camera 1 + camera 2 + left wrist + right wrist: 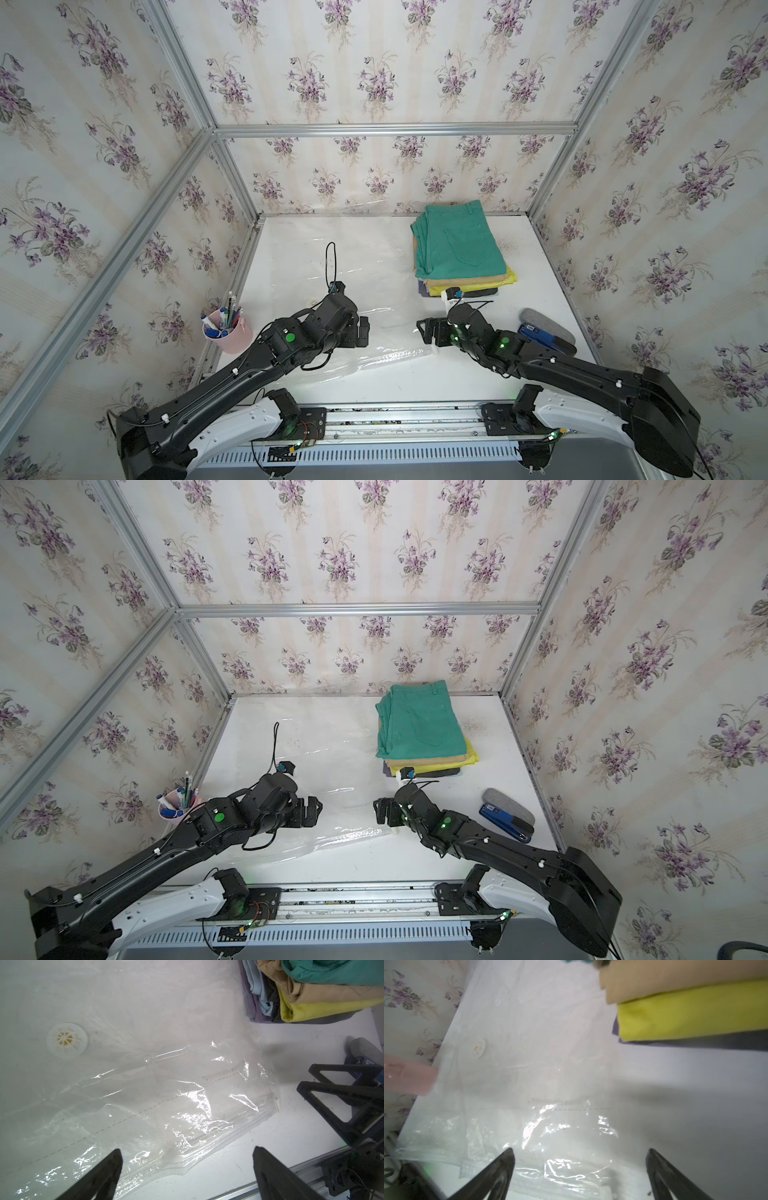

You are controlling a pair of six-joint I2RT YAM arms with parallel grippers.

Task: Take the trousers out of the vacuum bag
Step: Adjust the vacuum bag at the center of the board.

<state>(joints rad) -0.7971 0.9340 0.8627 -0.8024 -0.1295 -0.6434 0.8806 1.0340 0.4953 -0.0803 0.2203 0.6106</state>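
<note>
Right end effector [581, 1151], wide open and empty, hangs over vacuum bag [529, 1076], trousers [455, 243] nearby.

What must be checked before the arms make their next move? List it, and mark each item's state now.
1. Stack of six folded cloth trousers, teal pair on top, out of the bag: ok.
2. Large see-through crinkly plastic vacuum bag lying flat, nothing coloured inside: ok.
3. Left gripper: fingers apart, nothing held: ok.
4. Right gripper: fingers apart, nothing held: ok.
5. Stack's edge off the bag's plastic: cannot tell.
</note>
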